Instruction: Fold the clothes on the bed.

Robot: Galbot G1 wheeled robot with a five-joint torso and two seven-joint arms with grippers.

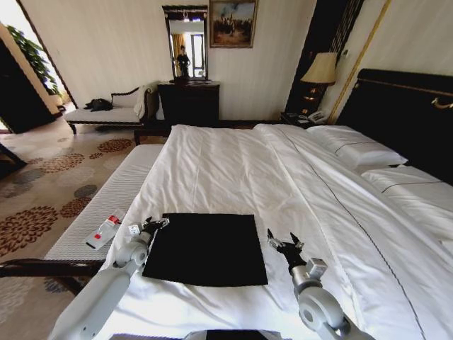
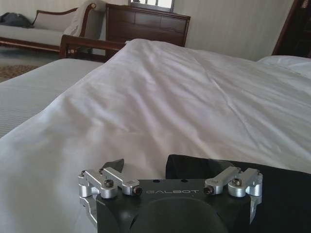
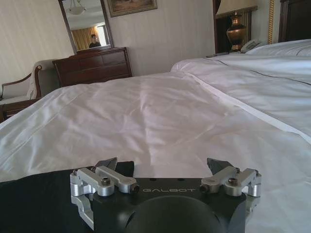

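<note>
A black garment (image 1: 205,248) lies flat as a neat rectangle on the white duvet of the bed (image 1: 233,163), near its foot. My left gripper (image 1: 154,224) hovers at the garment's far-left corner, open and holding nothing. My right gripper (image 1: 282,238) stands just off the garment's right edge, also open and empty. In the left wrist view the left gripper (image 2: 184,175) has the black garment (image 2: 282,194) under one finger. In the right wrist view the right gripper (image 3: 163,164) sits over white sheet, with the black garment (image 3: 34,199) beside it.
A light upholstered bench (image 1: 106,198) runs along the foot of the bed, with a small white and red object (image 1: 105,231) on it. Pillows (image 1: 357,150) lie by the dark headboard (image 1: 403,113). A dresser (image 1: 188,103), a chaise (image 1: 106,113) and a lamp (image 1: 320,69) stand farther back.
</note>
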